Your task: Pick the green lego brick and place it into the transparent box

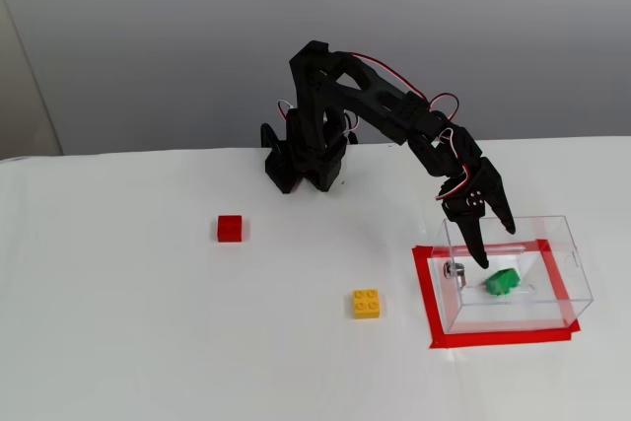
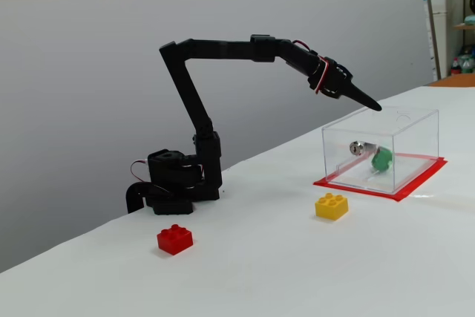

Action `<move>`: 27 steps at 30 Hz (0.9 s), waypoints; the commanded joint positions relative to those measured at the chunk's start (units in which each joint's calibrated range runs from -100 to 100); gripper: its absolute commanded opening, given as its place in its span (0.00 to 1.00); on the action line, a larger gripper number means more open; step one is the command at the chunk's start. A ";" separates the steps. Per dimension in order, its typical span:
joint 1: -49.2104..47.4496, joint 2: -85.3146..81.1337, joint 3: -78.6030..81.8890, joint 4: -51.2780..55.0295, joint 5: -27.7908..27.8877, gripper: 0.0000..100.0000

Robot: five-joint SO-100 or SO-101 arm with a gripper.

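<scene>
three bricks on white table, listed left to right in a fixed view. red brick at left, lying flat, well apart from the rest. yellow brick nearer, right of centre, studs up, just left of red tape border. black arm base at far edge, reaching right. gripper poised over transparent box, fingers spread, holding nothing. green lego brick inside transparent box, tilted, apart from fingers; whether resting on floor or in mid-air cannot be told. metal fitting on left wall of box.
</scene>
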 commanded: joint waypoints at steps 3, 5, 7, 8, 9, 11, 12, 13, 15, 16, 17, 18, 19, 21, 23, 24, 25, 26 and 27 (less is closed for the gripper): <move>1.00 -1.24 -2.78 0.10 0.10 0.33; 2.70 -1.41 -2.87 0.19 0.21 0.33; 5.14 -3.02 -2.60 0.19 0.05 0.33; 6.40 -4.47 -2.23 0.19 0.10 0.33; 7.29 -5.48 -1.96 0.19 0.10 0.33; 9.36 -7.86 -0.70 0.19 0.21 0.32; 10.39 -9.13 -0.06 0.19 0.26 0.30; 11.28 -10.24 0.48 0.19 0.26 0.28; 13.20 -12.87 2.02 0.28 0.26 0.21; 14.16 -14.14 2.83 0.28 0.26 0.18; 15.12 -15.58 3.64 0.28 0.26 0.14; 16.01 -16.77 4.46 0.28 0.26 0.10; 16.90 -17.96 5.27 0.28 0.26 0.07; 18.82 -20.42 7.08 0.28 0.31 0.02; 21.26 -22.96 8.98 0.28 0.31 0.01; 22.59 -24.32 9.88 0.28 0.31 0.01; 24.14 -25.76 10.97 0.28 0.31 0.01; 25.85 -27.29 12.05 0.28 0.31 0.01; 27.62 -28.82 13.14 0.28 0.31 0.01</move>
